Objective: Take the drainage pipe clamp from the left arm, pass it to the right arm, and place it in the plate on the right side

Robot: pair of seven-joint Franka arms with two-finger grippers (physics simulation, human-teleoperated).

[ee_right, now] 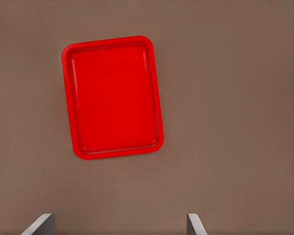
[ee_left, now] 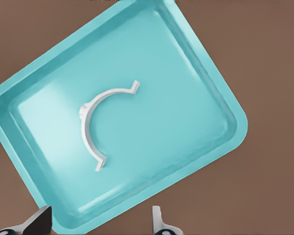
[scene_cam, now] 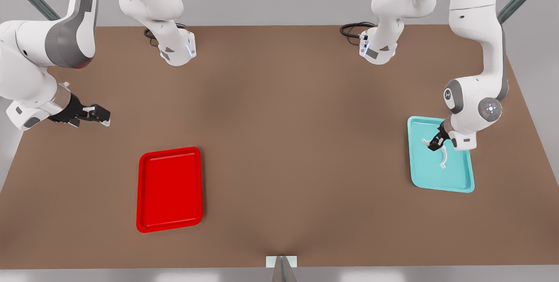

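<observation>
Three cameras, all looking down

The front view surveyed the table (scene_cam: pixel 279 142) from high at six o'clock; wrist cameras looked down, sharing its teal tray (ee_left: pixel 34 147) and plate (ee_right: pixel 112 95).

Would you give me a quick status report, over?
Left gripper open above the clamp in the teal tray. Right gripper open, waiting off the red plate. Nothing in the way.

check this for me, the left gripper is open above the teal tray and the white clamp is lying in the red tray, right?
Not quite. The white clamp lies in the teal tray, not the red tray, as the left wrist view shows. The rest holds: the left gripper is open above the teal tray.
</observation>
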